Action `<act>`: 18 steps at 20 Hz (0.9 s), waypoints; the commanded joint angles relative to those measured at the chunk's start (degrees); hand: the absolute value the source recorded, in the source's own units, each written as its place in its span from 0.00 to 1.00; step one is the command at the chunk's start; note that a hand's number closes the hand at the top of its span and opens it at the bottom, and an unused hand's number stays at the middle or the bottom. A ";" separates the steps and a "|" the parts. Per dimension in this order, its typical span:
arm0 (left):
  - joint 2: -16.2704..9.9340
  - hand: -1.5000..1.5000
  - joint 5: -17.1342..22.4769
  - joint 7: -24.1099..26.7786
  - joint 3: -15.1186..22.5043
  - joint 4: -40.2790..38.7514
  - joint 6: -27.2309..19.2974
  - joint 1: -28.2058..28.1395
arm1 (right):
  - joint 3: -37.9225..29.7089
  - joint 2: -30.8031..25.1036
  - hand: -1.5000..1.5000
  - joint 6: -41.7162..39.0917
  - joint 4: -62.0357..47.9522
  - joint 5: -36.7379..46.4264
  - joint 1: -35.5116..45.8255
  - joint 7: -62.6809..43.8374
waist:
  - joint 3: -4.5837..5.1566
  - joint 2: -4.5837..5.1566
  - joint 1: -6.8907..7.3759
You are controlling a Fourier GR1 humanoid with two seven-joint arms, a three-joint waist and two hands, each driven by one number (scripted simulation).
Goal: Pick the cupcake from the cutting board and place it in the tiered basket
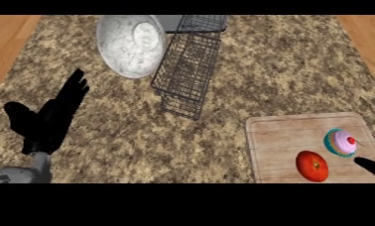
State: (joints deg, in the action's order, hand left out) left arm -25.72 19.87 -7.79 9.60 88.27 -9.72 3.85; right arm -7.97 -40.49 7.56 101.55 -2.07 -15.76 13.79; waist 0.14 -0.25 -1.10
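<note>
Cupcake on cutting board, granite counter.

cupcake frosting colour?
Pink frosting, red topping, teal wrapper on the cupcake; shows in the head view.

Granite counter carries bowl, tiered basket, cutting board.

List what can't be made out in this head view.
- Right hand: only a dark tip shows at the right edge beside the cupcake; the frame cuts off the rest, so its fingers cannot be judged.
- Basket: its top runs out at the upper edge, and the bowl stands against its left side.
- Cutting board: the lower edge is cut off below the tomato.
- Left hand: its forearm leaves at the bottom.
</note>
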 commanded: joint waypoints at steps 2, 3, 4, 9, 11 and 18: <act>-0.40 0.50 0.45 -0.31 -0.51 1.42 0.54 -1.24 | -2.18 -13.41 0.00 -4.11 5.29 9.81 -6.56 -6.67 | 0.17 -0.16 -0.25; -0.79 0.50 0.65 -0.48 -0.75 1.70 0.92 -1.01 | -0.12 -15.78 0.00 -6.64 5.92 11.40 -6.47 -9.68 | 0.21 0.05 0.63; -0.07 0.50 -0.30 -0.58 -0.83 1.04 -0.71 0.37 | 0.83 -17.86 0.00 -9.28 6.62 12.62 -8.88 -9.90 | 0.19 0.09 -0.27; -0.85 0.50 0.29 -0.31 -2.28 -0.04 1.13 0.51 | 2.15 -22.87 0.00 -18.11 15.87 12.37 -12.11 -21.00 | 0.07 0.08 -0.16; 1.61 0.50 -1.58 -1.28 0.58 2.75 -0.59 -0.80 | 5.40 -20.55 0.00 -18.42 21.70 13.76 -10.68 -28.63 | -0.03 0.08 0.68; 1.03 0.50 0.07 -2.49 -4.15 -0.08 4.55 1.15 | 12.31 -8.68 0.00 -16.90 14.62 24.42 -3.26 -33.20 | -0.15 0.33 1.28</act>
State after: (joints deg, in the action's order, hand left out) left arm -24.34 18.49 -10.16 7.91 90.18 -7.96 3.93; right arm -0.02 -54.08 -10.43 119.84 16.50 -21.41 -17.96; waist 0.08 -0.03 -0.07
